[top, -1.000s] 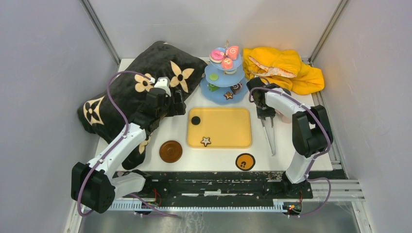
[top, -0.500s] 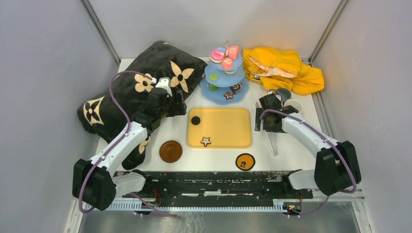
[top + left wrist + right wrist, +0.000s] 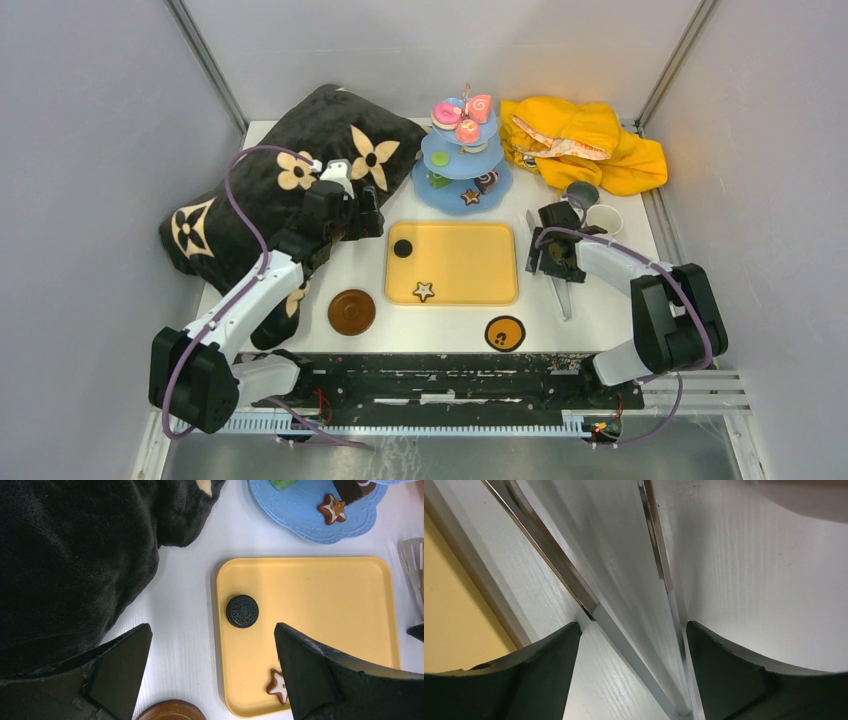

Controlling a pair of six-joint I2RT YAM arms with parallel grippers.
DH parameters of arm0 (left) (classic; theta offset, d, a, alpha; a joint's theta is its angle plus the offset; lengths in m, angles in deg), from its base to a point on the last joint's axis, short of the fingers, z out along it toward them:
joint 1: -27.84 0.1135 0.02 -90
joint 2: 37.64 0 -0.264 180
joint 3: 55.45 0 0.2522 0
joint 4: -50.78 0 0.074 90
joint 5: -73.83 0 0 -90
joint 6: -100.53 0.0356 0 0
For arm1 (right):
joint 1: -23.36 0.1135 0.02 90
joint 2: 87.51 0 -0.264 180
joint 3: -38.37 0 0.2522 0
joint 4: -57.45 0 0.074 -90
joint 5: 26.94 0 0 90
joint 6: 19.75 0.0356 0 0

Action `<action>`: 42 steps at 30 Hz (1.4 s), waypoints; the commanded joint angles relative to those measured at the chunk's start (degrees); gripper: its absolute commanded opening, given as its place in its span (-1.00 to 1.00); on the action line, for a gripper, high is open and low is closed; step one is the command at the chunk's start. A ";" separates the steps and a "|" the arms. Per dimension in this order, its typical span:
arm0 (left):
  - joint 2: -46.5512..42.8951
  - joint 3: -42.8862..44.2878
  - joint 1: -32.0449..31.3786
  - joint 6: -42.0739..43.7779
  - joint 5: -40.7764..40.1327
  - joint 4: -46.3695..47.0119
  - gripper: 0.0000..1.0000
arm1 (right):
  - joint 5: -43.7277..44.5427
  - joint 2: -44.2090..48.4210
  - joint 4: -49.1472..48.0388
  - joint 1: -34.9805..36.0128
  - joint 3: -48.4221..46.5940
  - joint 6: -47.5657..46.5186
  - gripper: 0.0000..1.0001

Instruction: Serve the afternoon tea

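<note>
near: plain round brown coaster [image 3: 351, 311] just left of flat yellow tray's front left corner | on tray: brown-white star biscuit [image 3: 277, 686], round dark chocolate biscuit [image 3: 242, 611], prob light, hard, slick, so nip the edges | left pincer [image 3: 212, 630] gaping over tray's left edge | right pincer [image 3: 631, 625] spread, straddling shiny metal tongs [image 3: 589, 605] just right of tray, only the wrist cam shows that | far: light-blue three-tier stand [image 3: 460, 165] behind tray

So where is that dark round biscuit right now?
The dark biscuit lies on the yellow tray, in its far left corner in the top view; a star biscuit sits nearer the front edge.
</note>
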 commanded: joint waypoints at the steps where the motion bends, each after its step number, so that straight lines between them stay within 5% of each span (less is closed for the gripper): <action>1: -0.91 1.12 0.36 -1.04 -0.17 2.43 0.99 | -2.31 -2.26 -5.87 -1.12 0.13 -0.56 0.65; 7: -0.93 1.37 0.38 -1.24 -0.14 2.45 0.99 | -2.90 -3.95 -6.15 -1.17 -0.75 -1.89 0.30; 14: -0.87 1.35 0.40 -0.95 -0.27 2.41 0.99 | -5.63 -2.05 -5.72 -1.13 -2.09 -4.83 -0.48; 18: -0.95 1.34 0.34 -1.05 -0.20 2.43 0.99 | -7.39 0.47 -2.90 -1.12 -3.85 -5.79 -0.74; 28: -0.63 1.23 0.43 -1.76 -0.71 2.82 0.99 | -20.36 8.66 15.27 0.70 -16.03 -14.03 -0.78; 42: -2.37 0.17 1.37 -3.60 -1.97 2.65 0.99 | -16.44 -0.83 33.39 28.58 -30.85 -18.19 -0.43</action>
